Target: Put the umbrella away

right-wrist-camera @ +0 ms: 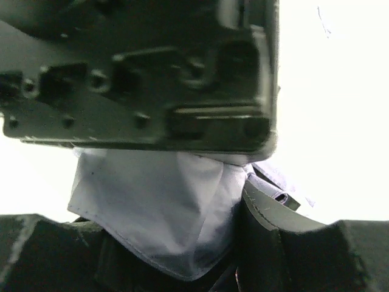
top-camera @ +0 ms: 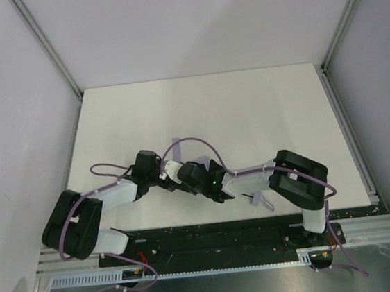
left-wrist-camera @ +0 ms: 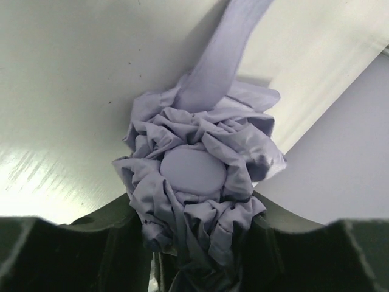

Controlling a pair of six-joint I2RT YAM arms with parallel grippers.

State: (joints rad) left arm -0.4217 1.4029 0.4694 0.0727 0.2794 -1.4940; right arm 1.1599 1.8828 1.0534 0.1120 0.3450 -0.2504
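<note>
The umbrella (top-camera: 175,167) is folded into a pale lavender bundle, held low over the white table (top-camera: 247,112) between my two grippers. In the left wrist view its crumpled canopy end (left-wrist-camera: 193,170), with a round cap in the middle, fills the gap between the fingers. A flat fabric strap (left-wrist-camera: 222,55) runs away from it. My left gripper (left-wrist-camera: 197,243) (top-camera: 161,170) is opening around that bundle. From the other side my right gripper (top-camera: 194,175) (right-wrist-camera: 170,249) is shut on a smooth fold of canopy (right-wrist-camera: 158,201). The shaft and handle are hidden.
The left gripper's dark housing (right-wrist-camera: 140,67) looms just beyond the right fingers. A small lavender piece (top-camera: 262,200) lies on the table by the right arm's elbow. Grey walls stand on three sides, and the black base rail (top-camera: 218,237) runs along the near edge.
</note>
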